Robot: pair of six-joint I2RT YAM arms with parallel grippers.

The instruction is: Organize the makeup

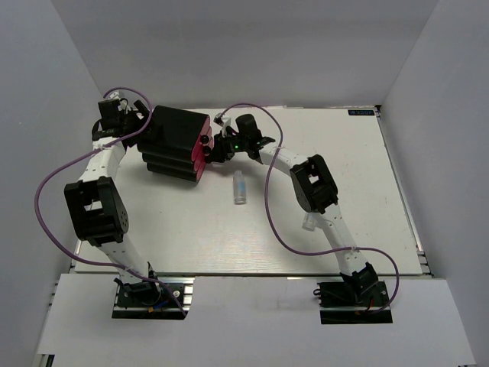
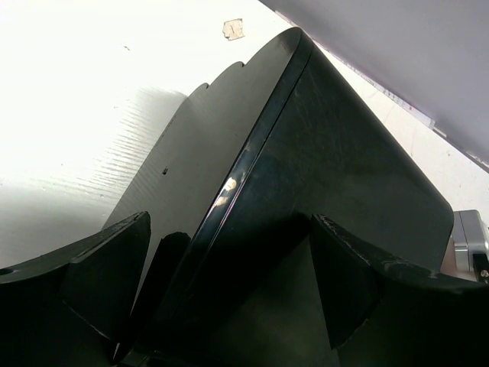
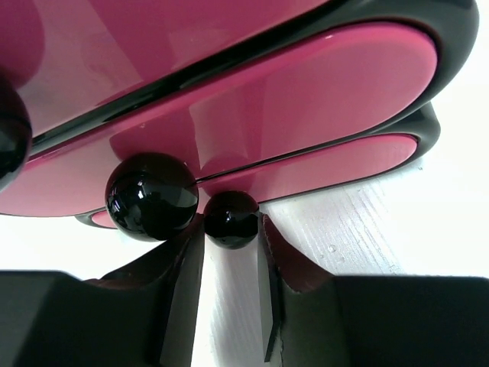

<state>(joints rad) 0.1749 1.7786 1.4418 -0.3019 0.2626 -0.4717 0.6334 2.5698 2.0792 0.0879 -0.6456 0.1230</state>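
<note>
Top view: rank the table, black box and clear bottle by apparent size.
1. table
2. black box
3. clear bottle
The gaps are wide. Both things rest on the table, so nearness to the camera does not change the order.

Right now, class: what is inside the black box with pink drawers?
Nothing inside shows: the pink drawers of the black box look closed, only fronts and black knobs visible. Contents are hidden.

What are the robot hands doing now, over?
Right gripper shut on drawer knob. Left gripper open, straddling box. Bottle out on table, not yet stowed. Nothing blocking.
</note>
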